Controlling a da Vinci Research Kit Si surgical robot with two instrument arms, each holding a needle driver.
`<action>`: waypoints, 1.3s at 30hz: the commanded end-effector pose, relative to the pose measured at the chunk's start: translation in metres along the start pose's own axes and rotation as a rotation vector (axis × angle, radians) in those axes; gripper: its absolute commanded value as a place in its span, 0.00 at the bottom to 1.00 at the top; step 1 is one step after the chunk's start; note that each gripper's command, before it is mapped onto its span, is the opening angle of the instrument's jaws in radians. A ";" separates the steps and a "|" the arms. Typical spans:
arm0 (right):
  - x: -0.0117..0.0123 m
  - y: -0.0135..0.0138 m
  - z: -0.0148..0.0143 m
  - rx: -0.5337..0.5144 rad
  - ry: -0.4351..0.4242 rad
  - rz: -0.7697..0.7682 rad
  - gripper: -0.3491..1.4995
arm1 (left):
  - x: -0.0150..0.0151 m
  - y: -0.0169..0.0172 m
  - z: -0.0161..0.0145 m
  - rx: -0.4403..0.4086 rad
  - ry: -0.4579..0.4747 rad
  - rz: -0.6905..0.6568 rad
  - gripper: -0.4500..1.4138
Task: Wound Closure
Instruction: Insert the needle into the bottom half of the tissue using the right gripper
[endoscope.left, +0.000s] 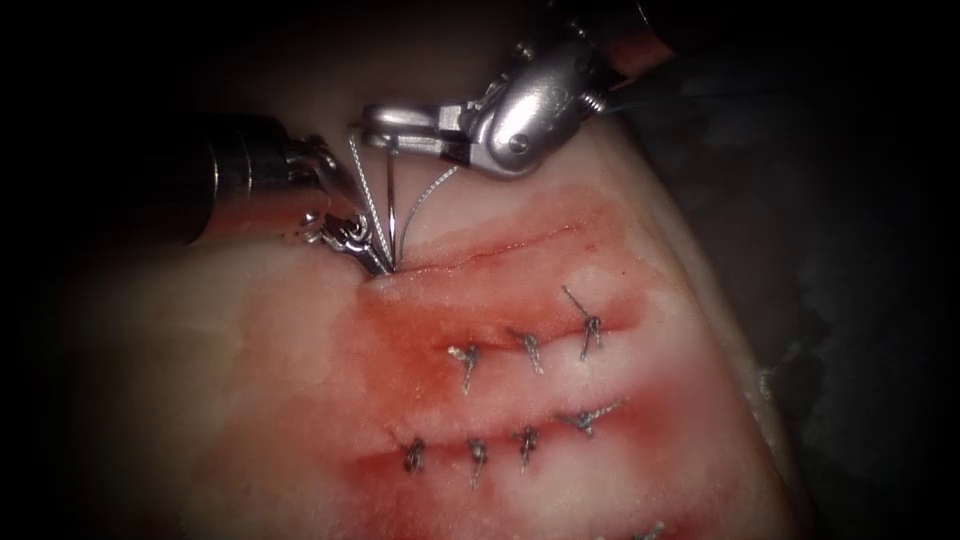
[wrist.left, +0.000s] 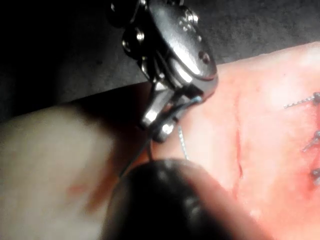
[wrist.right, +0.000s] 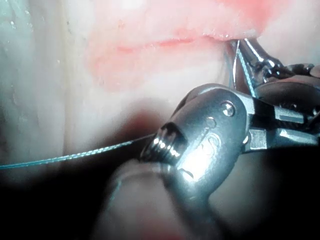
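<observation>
Needle (endoscope.left: 389, 205) is standing in the tissue (endoscope.left: 250, 380) at the cut's (endoscope.left: 480, 255) left end — right pincer (endoscope.left: 385, 122) gripping its upper end, left pincer (endoscope.left: 372, 258) gripping thread (endoscope.left: 362, 185) beside it.

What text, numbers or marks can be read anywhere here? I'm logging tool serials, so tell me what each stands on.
None can be read.
Right end effector: bare metal housing, no marking legible.
Left end effector: no marking legible.
Tissue, thread: no writing.

no readable text, labels or numbers — not on tools, not on tissue
</observation>
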 end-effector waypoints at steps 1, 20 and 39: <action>0.0007 0.0000 0.0005 -0.004 0.004 -0.001 0.00 | -0.0009 0.0005 0.0000 -0.001 -0.002 0.003 0.00; 0.0005 0.0000 0.0003 -0.021 0.021 0.043 0.00 | -0.0007 0.0006 -0.0001 -0.001 0.001 0.006 0.00; 0.0007 0.0002 0.0006 -0.053 0.051 -0.040 0.00 | -0.0006 0.0004 -0.0001 0.001 0.004 0.008 0.00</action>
